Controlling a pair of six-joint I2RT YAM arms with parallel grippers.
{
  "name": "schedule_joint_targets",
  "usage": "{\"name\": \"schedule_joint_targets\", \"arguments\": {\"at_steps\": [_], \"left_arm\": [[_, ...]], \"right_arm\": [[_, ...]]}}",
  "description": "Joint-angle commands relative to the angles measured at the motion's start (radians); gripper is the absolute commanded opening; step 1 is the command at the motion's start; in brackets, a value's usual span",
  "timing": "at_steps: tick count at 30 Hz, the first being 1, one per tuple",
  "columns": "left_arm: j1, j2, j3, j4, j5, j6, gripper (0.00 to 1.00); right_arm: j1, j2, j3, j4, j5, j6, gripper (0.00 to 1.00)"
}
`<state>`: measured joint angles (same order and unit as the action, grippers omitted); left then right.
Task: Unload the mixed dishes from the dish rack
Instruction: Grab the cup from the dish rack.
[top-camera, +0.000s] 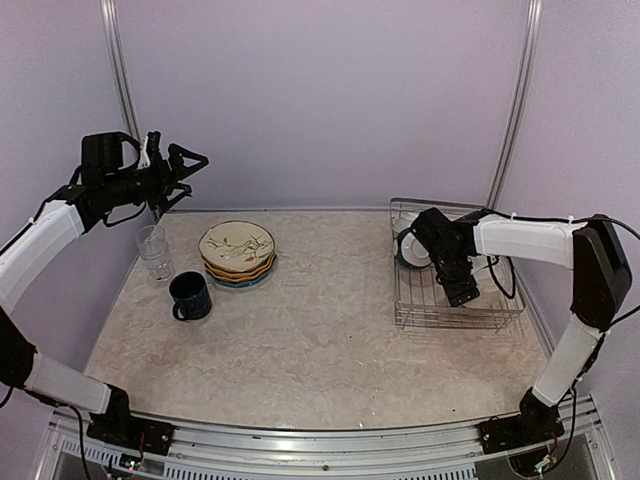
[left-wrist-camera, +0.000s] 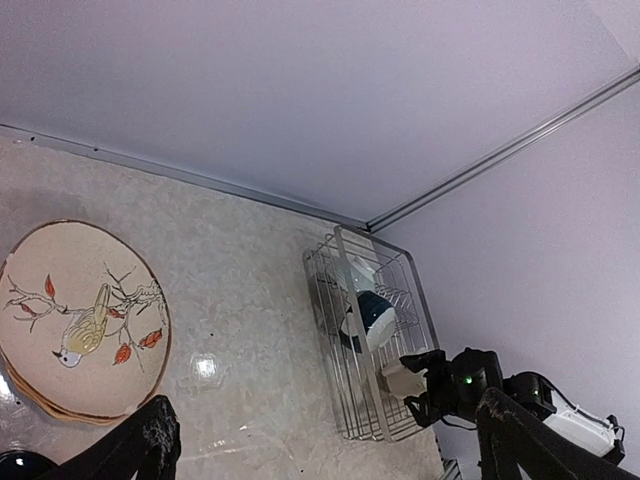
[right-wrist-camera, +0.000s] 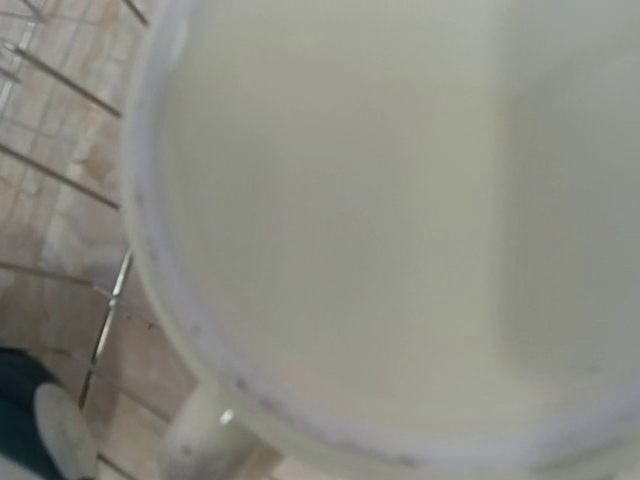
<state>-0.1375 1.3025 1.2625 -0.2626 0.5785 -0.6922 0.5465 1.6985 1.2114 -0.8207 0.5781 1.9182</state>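
Observation:
The silver wire dish rack (top-camera: 452, 318) stands at the right of the table and also shows in the left wrist view (left-wrist-camera: 338, 262). A teal bowl (top-camera: 409, 248) with a pale inside leans at its far end. My right gripper (top-camera: 462, 291) is down inside the rack, right at a cream mug (left-wrist-camera: 402, 381). The mug's inside (right-wrist-camera: 400, 200) fills the right wrist view and no fingers show there. My left gripper (top-camera: 193, 165) is open and empty, held high at the far left. The stacked patterned plates (top-camera: 237, 252), a clear glass tumbler (top-camera: 155, 250) and a dark blue mug (top-camera: 190, 296) stand on the table at the left.
Purple walls close the back and both sides. Metal posts (top-camera: 122, 80) stand at the back corners. A metal rail (top-camera: 320, 440) runs along the near edge. The rack's upright dividers (right-wrist-camera: 60, 180) lie close around the cream mug.

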Motion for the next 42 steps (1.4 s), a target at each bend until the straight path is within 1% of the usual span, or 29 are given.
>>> {"name": "schedule_joint_targets", "arguments": {"at_steps": [1, 5, 7, 12, 14, 20, 22, 25, 28, 31, 35, 36, 38, 42], "left_arm": [[-0.003, -0.005, 0.026, -0.009, 0.024, -0.004, 0.99], [-0.002, -0.006, 0.028, -0.01, 0.023, -0.004, 0.99], [-0.001, -0.008, 0.028, -0.01, 0.024, -0.004, 0.99], [0.0, -0.014, 0.028, -0.009, 0.029, -0.006, 0.99], [0.001, -0.015, 0.028, -0.01, 0.028, -0.006, 0.99], [0.001, -0.012, 0.028, -0.014, 0.026, -0.004, 0.99], [0.001, -0.01, 0.033, -0.02, 0.026, -0.004, 0.99], [0.001, -0.005, 0.034, -0.023, 0.025, -0.004, 0.99], [0.002, 0.001, 0.034, -0.024, 0.022, -0.004, 0.99], [0.007, 0.009, 0.034, -0.025, 0.028, -0.008, 0.99], [0.018, 0.022, 0.035, -0.024, 0.038, -0.018, 0.99], [0.023, 0.025, 0.035, -0.025, 0.041, -0.02, 0.99], [0.028, 0.035, 0.037, -0.026, 0.047, -0.025, 0.99], [0.032, 0.054, 0.04, -0.03, 0.053, -0.03, 0.99]], "right_arm": [[-0.005, 0.078, 0.062, -0.051, 0.026, 0.054, 0.94], [-0.006, 0.116, 0.116, -0.078, 0.064, 0.081, 0.93], [-0.006, 0.12, 0.118, -0.073, 0.083, 0.103, 0.92], [-0.01, 0.124, 0.093, -0.029, 0.107, 0.105, 0.83], [-0.016, 0.135, 0.105, -0.044, 0.105, 0.096, 0.79], [-0.033, 0.147, 0.103, -0.04, 0.078, 0.046, 0.6], [-0.042, 0.145, 0.085, -0.001, 0.061, 0.003, 0.55], [-0.053, 0.138, 0.072, 0.026, 0.032, -0.06, 0.38], [-0.053, 0.132, 0.073, 0.048, 0.011, -0.16, 0.25], [-0.053, 0.125, 0.078, 0.039, -0.016, -0.246, 0.17], [-0.053, 0.107, 0.058, 0.065, -0.076, -0.374, 0.02], [-0.053, 0.1, 0.052, 0.066, -0.089, -0.398, 0.0], [-0.053, 0.081, 0.024, 0.087, -0.111, -0.448, 0.0], [-0.053, 0.02, -0.049, 0.177, -0.153, -0.621, 0.0]]}}
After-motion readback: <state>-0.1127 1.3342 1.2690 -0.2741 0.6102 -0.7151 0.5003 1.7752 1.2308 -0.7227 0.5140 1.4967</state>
